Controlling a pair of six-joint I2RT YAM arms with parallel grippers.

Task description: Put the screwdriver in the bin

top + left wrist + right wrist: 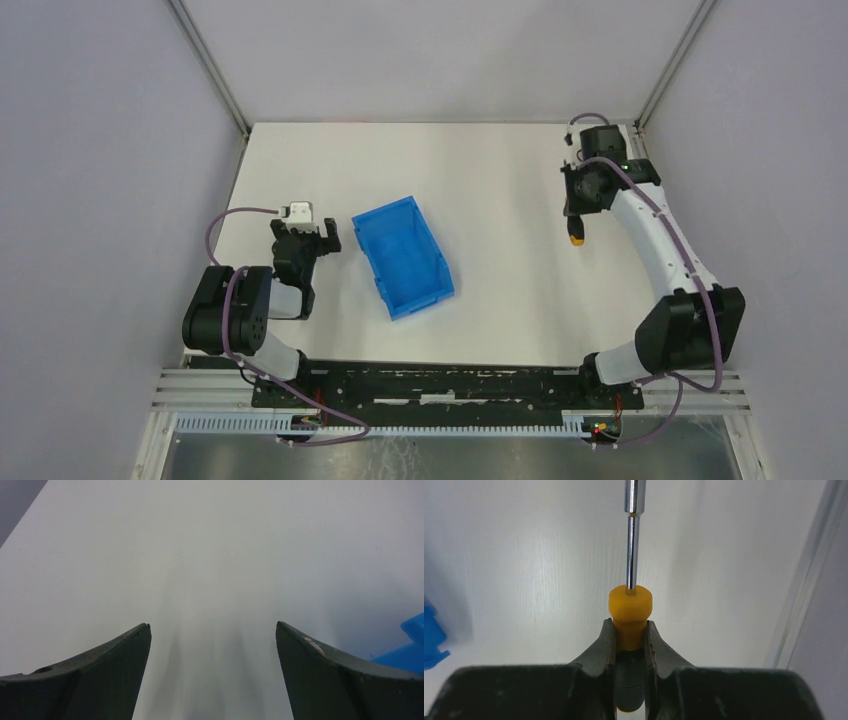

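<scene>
Right gripper (pixel 626 630): jaws closed on the screwdriver (pixel 630 605), pinching the narrow orange neck of the handle just behind the collar. The grey shaft points straight out away from the wrist camera, and the black part of the handle sits back between the fingers. From the top view the screwdriver (pixel 577 237) is at the far right of the table (pixel 500 180), under the right gripper (pixel 578 215). I can't tell whether it's off the surface yet.

The bin (pixel 405 250) is left of centre, well apart from the tool, sitting angled, nothing in it. Left gripper (pixel 212 627): jaws spread wide, holding nothing, parked just beside the bin's left side (pixel 407 645).

Step in hand, as I judge it, is grasp made, lift next. How I'd do it:
- The pinch is on a tapered neck, so the tool could slip or pivot. I'd go straight up slowly and watch the wrist view to see that the collar doesn't creep.
- Get clear height before swinging left, higher than the bin wall.
- Come in over the middle of the bin, not over the low sloped front.
- Drop low inside before opening so the tool doesn't bounce or roll out.
- Leave the left arm where it is; it's near the bin but not in the path.
</scene>
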